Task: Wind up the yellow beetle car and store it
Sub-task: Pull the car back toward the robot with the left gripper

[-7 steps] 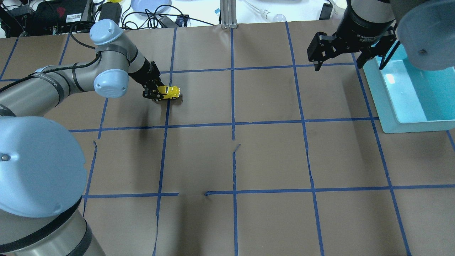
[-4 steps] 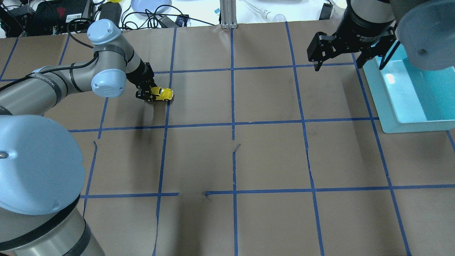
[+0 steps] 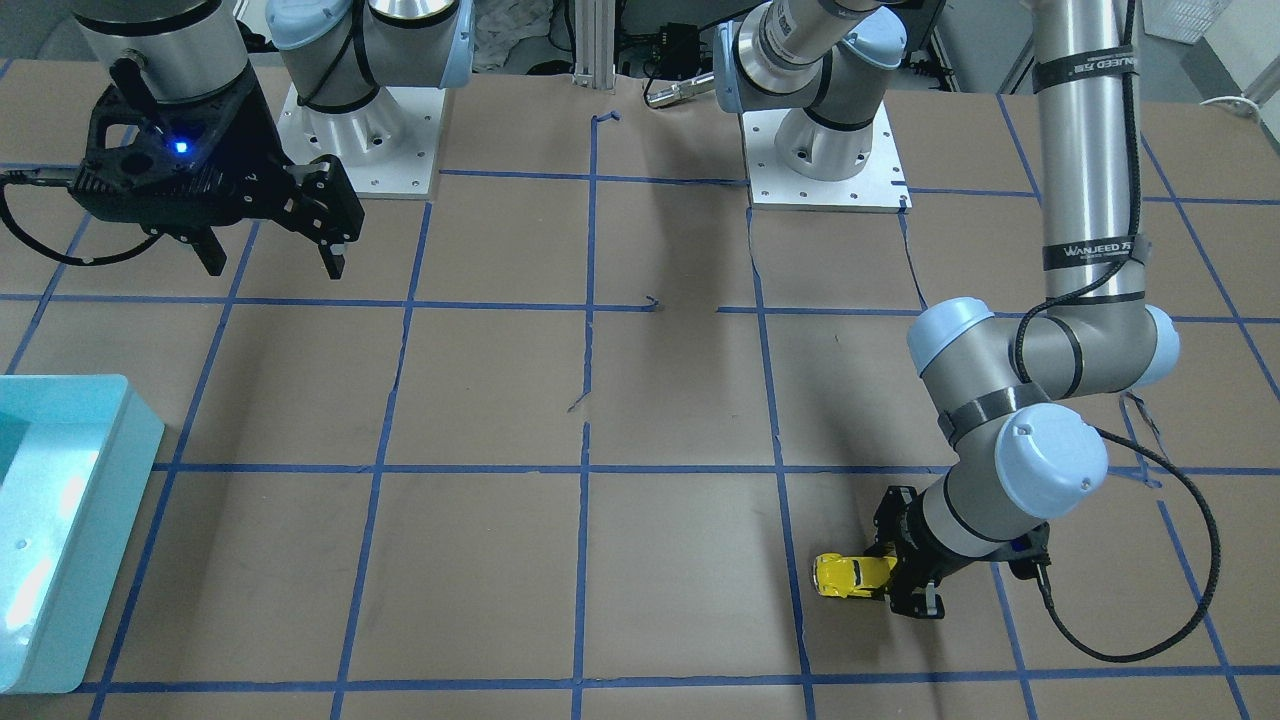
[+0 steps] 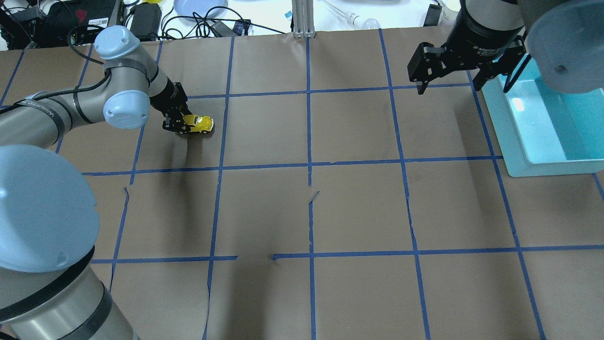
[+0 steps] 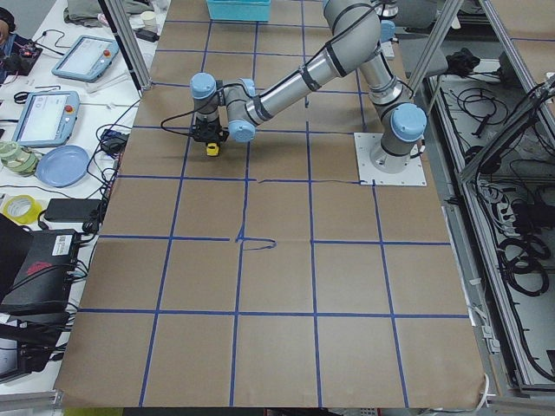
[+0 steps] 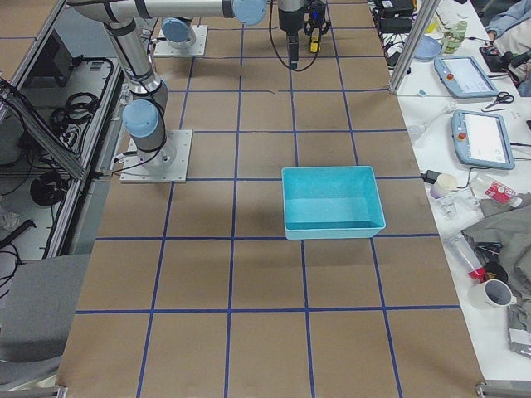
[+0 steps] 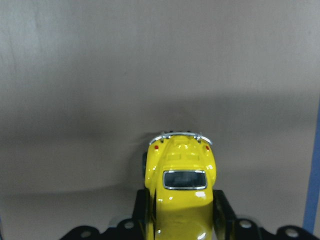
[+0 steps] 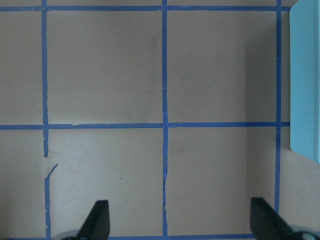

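Now gripping the toy car [image 4: 200,123] across its flanks with the left tool [image 4: 180,124], narrowed to the car's width, one finger [image 7: 222,216] on each side ahead of the rear window, tail lights and rear bumper pointing away from the wrist. Sitting low on the brown worktop [image 4: 358,208], on the robot's left toward the far edge, well apart from the teal tub [image 4: 528,169] at the far right. Wheel contact with the paper: impossible to confirm from these views. Hanging above the worktop just beside that tub, the right tool [image 4: 449,88], spread wide and holding nothing.

Probably very light, rigid and hard-shelled, so little fear of crushing under a modest squeeze. Glossy and rounded, though: likely to squirt out of flat pads if pinched on the curved roof or bonnet. Better to take hold low on the straighter door sides, much as at present, clear of the wheels, leaving them free to turn. Judged a pull-back sort: for winding, press down lightly and drag backward with the wheels on the paper. For storing, lift straight, carry across, release low inside the tub to avoid a bounce or a roll-away.
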{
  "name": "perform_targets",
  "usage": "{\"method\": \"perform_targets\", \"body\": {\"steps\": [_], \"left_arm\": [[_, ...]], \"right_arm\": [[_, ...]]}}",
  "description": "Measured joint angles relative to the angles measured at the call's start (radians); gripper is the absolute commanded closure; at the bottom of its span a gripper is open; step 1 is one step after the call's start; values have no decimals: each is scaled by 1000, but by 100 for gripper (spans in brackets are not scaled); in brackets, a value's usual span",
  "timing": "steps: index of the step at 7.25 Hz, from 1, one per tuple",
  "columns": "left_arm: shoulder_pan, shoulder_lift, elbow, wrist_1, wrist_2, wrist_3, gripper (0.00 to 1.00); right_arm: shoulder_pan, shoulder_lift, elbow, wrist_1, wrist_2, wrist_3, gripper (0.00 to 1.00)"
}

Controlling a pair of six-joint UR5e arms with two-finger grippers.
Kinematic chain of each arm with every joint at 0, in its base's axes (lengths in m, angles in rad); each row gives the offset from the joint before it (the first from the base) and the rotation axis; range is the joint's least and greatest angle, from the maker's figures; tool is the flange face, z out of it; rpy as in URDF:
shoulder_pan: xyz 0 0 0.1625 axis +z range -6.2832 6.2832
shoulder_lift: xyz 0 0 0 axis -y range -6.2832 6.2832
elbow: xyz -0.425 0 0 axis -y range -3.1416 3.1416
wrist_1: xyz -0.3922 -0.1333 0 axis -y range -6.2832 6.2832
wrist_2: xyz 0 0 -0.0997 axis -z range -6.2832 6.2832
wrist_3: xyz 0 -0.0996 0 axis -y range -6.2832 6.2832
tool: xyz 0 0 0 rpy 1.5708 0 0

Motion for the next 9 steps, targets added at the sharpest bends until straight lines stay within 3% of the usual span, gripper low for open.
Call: {"method": "perform_targets", "body": {"steps": [9], "left_arm": [[139,-2,2,3,6,154,100]], "right_arm": [[0,0,0,0,0,0,0]]}}
